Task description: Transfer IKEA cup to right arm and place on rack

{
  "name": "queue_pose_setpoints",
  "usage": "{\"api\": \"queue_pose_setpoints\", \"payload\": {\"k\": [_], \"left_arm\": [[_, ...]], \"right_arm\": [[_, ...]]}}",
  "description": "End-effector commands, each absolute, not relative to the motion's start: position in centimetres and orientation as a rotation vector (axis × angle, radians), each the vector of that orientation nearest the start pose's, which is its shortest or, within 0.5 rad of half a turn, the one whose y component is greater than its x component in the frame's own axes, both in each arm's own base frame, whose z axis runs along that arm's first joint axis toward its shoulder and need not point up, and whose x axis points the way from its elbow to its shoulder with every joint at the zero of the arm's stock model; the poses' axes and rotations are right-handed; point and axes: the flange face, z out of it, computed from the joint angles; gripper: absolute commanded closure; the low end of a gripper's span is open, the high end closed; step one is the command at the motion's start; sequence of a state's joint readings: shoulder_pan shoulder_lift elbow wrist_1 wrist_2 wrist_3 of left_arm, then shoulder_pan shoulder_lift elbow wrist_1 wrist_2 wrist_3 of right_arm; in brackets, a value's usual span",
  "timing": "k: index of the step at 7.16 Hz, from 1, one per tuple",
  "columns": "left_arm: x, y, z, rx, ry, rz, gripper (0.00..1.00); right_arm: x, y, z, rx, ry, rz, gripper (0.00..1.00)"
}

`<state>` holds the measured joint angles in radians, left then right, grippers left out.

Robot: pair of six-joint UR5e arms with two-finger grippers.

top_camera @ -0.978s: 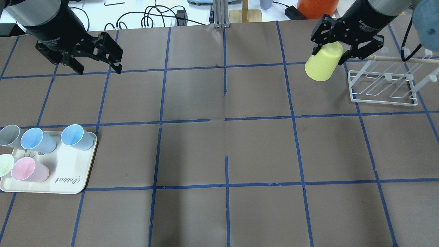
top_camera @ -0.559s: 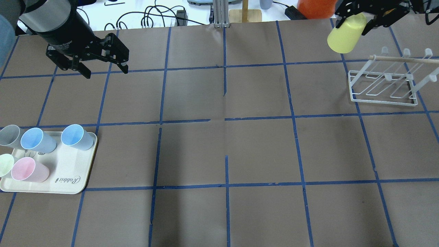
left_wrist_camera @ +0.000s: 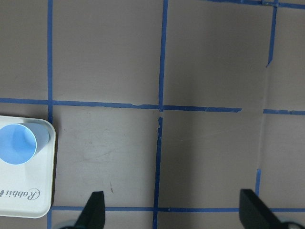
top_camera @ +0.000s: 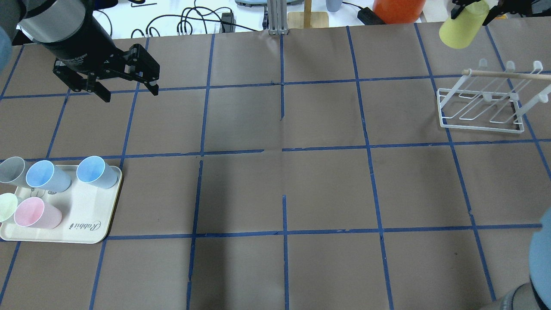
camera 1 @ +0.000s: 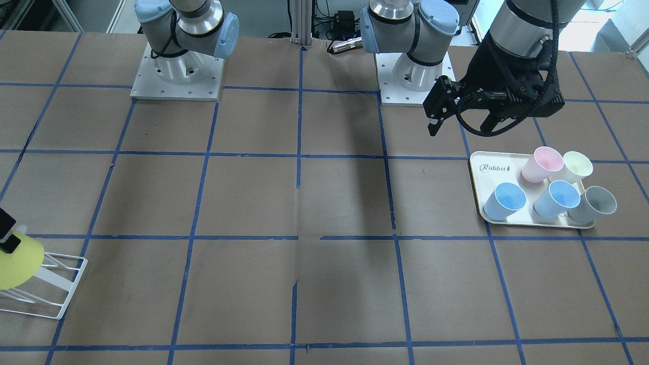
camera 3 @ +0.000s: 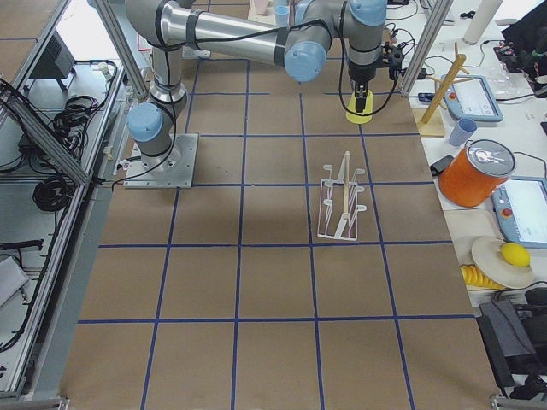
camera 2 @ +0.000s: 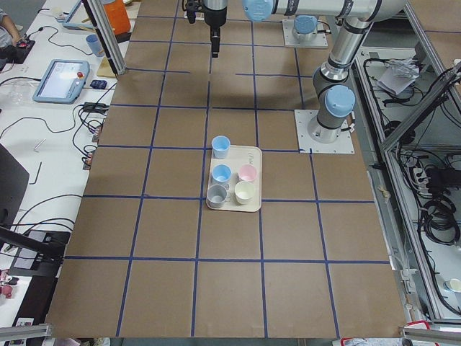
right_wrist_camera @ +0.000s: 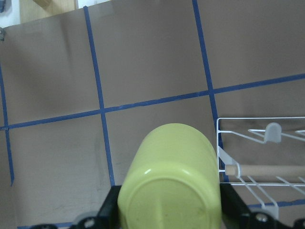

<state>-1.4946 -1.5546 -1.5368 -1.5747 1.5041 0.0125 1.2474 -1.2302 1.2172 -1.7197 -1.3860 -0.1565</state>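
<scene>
The yellow IKEA cup (top_camera: pixel 462 26) is held in my right gripper (right_wrist_camera: pixel 169 210), whose black fingers clamp its sides near the base. The cup's mouth points away from the wrist. It hangs above the table at the far right, just beyond the far left corner of the white wire rack (top_camera: pixel 482 105). The cup (right_wrist_camera: pixel 169 176) sits left of the rack's wooden dowel (right_wrist_camera: pixel 267 170) in the right wrist view and also shows in the front view (camera 1: pixel 17 263). My left gripper (top_camera: pixel 129 92) is open and empty, high over the far left of the table.
A cream tray (top_camera: pixel 82 224) at the near left holds pink (top_camera: pixel 32 213), blue, grey and pale green cups. An orange container (top_camera: pixel 396 8), cables and a wooden stand lie past the table's far edge. The rack's prongs are bare.
My right gripper has carried the yellow cup toward the far right corner, past the rack's left end. My left gripper has shifted only slightly and stays open.
</scene>
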Motion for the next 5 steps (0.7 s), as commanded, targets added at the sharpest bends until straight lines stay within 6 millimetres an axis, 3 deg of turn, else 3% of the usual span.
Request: {"api": "queue_pose_setpoints", "payload": {"k": [1, 3, 5], "left_arm": [[-10.4, -49.7, 51.3, -0.098, 3.215, -0.082, 0.00], [-10.3, -49.8, 51.3, -0.100, 3.216, -0.085, 0.00], [-10.4, -49.8, 51.4, -0.100, 3.216, -0.087, 0.00]], "right_arm": [[-8.6, -68.9, 47.1, 0.222, 2.985, -0.295, 0.98], [-14.7, -70.3, 43.4, 0.140, 2.981, -0.260, 0.99], [-15.9, -71.0, 42.4, 0.136, 2.985, -0.249, 0.98]]}}
